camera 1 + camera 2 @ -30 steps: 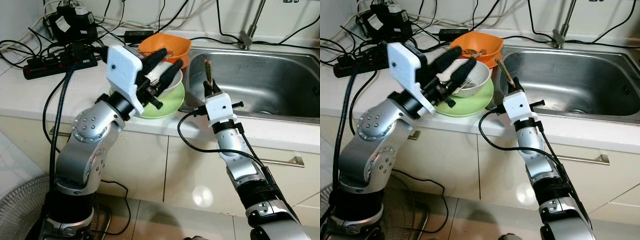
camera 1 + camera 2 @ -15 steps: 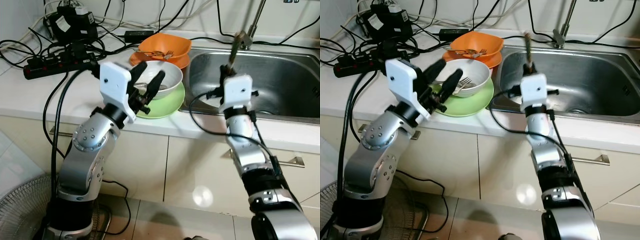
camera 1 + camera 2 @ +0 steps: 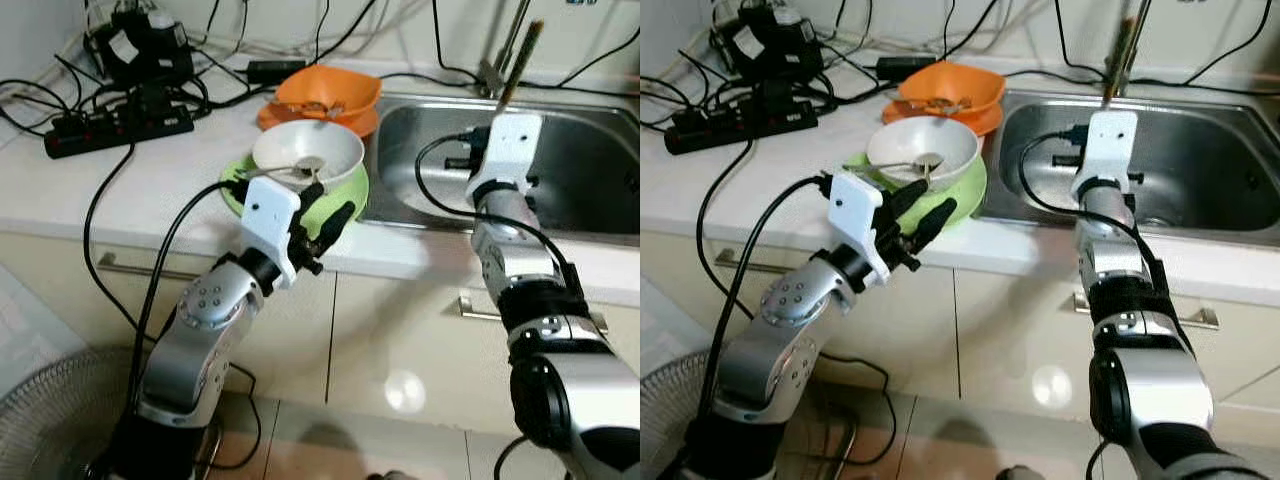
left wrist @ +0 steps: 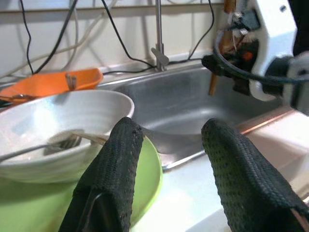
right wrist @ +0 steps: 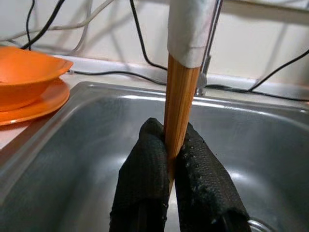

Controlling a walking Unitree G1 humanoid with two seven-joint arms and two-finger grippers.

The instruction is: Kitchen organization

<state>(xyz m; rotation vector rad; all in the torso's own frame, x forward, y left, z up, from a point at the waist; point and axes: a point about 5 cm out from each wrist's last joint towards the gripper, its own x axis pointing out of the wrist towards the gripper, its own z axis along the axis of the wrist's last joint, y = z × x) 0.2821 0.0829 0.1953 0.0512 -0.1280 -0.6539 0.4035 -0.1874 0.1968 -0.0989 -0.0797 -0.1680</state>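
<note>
Chopsticks (image 5: 179,104) stand upright over the sink (image 3: 590,150), pinched at their lower end between the closed fingers of the right gripper (image 5: 176,159), likely for carrying; beside the sink, the left gripper (image 4: 166,159), fingers spread and empty, fronts the white bowl (image 3: 307,153) on its green plate (image 3: 345,205).

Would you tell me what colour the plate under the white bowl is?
Light green plate, clearest in the right eye view.
</note>
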